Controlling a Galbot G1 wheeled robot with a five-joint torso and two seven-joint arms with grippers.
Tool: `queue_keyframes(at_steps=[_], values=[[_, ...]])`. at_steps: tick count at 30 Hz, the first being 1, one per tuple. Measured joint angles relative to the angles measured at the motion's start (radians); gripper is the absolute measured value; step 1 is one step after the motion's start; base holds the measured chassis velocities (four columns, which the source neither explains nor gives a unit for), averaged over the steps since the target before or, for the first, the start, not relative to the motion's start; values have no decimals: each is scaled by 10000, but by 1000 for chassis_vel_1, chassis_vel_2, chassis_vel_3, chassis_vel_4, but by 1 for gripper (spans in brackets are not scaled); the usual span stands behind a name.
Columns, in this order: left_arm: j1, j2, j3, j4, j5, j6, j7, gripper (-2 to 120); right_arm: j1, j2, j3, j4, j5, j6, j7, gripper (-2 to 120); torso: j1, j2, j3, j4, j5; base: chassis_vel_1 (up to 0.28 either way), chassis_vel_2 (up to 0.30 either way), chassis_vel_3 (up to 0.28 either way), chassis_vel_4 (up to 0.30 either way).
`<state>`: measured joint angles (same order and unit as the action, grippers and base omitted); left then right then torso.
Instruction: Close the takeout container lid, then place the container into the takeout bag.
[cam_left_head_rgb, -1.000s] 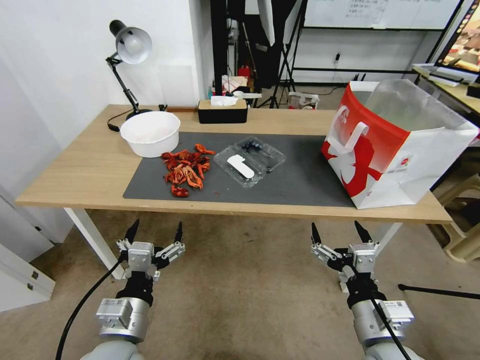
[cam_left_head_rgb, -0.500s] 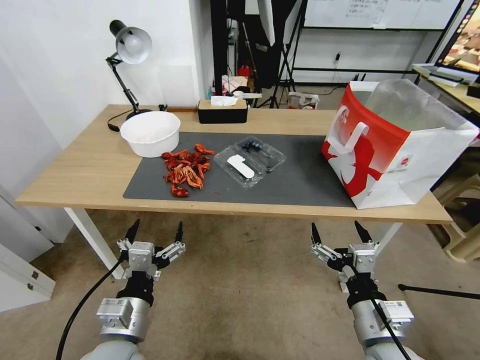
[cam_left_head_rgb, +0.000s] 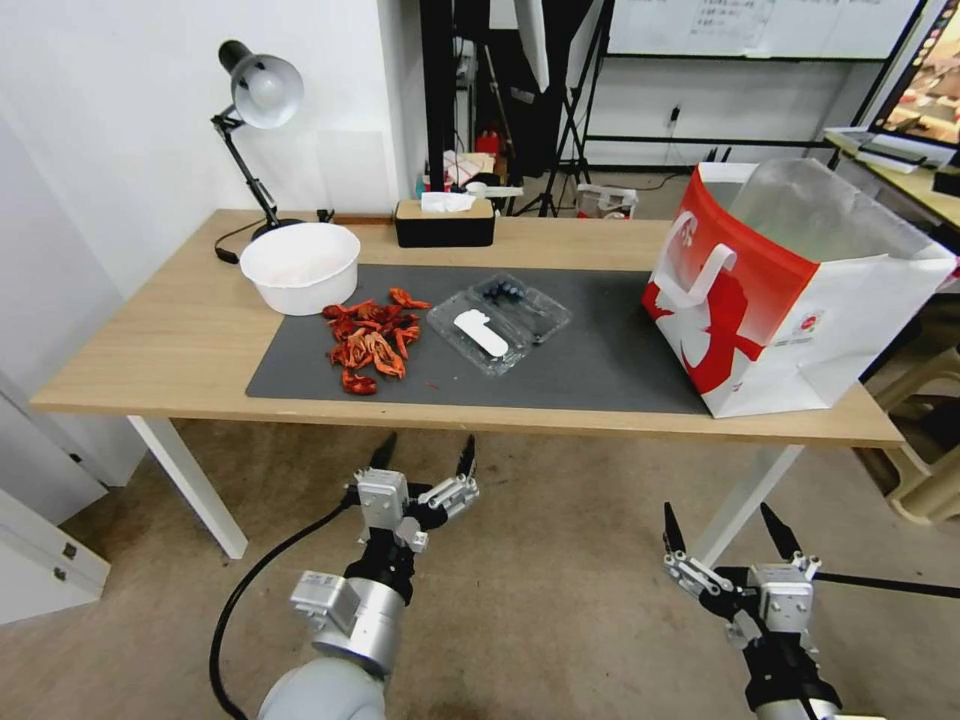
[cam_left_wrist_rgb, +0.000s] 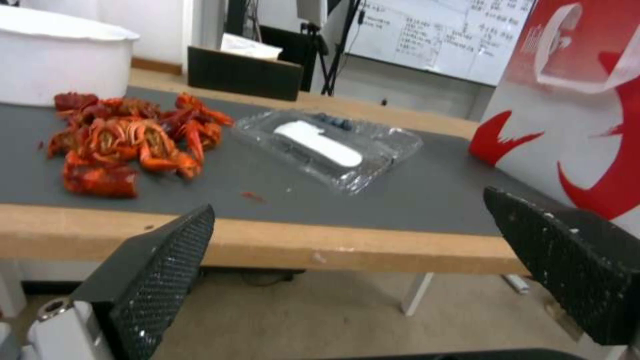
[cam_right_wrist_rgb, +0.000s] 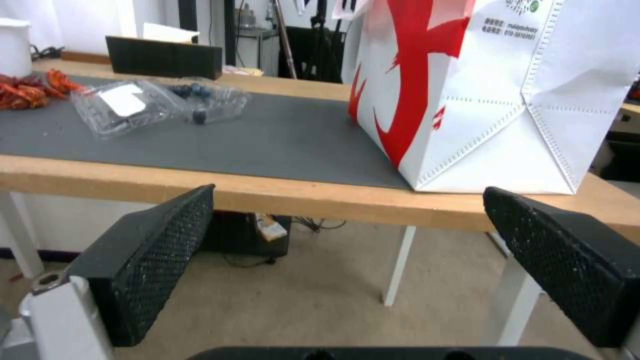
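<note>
1. Two hands sit below the counter edge, both over the floor, neither touching anything.
2. Your left hand is just in front of the counter's near edge, roughly in line w/ the takeout container; fingers spread wide, nothing between them.
3. Your right hand hangs lower and nearer the robot, by the counter leg, below the takeout bag; fingers also spread wide, holding nothing.
4. Container lies open flat on the dark mat, mid-counter. The half nearer you holds a white oblong piece; the far half has dark berry-like bits. Can't tell which half is the lid.
5. Bag stands upright at the counter's right end, well apart from the container, mouth open, clear liner showing, red side w/ white strap handle facing the container.
6. Red crayfish pile sits on the mat just left of the container; white bowl behind it at the mat's left corner.
7. Desk lamp and black tissue box stand along the back edge.
</note>
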<state>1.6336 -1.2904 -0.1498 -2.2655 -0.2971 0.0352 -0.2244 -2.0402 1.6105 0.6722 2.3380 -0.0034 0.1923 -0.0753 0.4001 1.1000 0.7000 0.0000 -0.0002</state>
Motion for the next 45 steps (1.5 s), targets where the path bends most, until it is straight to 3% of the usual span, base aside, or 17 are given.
queue_keyframes(at_steps=[34,45], values=[[445,-65,-349,-17,348,-279,-199,100,667,-28,12,-426,621,-166,-201,100,-1,1,0,-1,1,0,0,0,0],[602,-162,-562,87,479,-290,7,100,1894,-1261,-417,-1521,1637,-235,-109,100,-1,0,0,0,1,0,0,0,0]])
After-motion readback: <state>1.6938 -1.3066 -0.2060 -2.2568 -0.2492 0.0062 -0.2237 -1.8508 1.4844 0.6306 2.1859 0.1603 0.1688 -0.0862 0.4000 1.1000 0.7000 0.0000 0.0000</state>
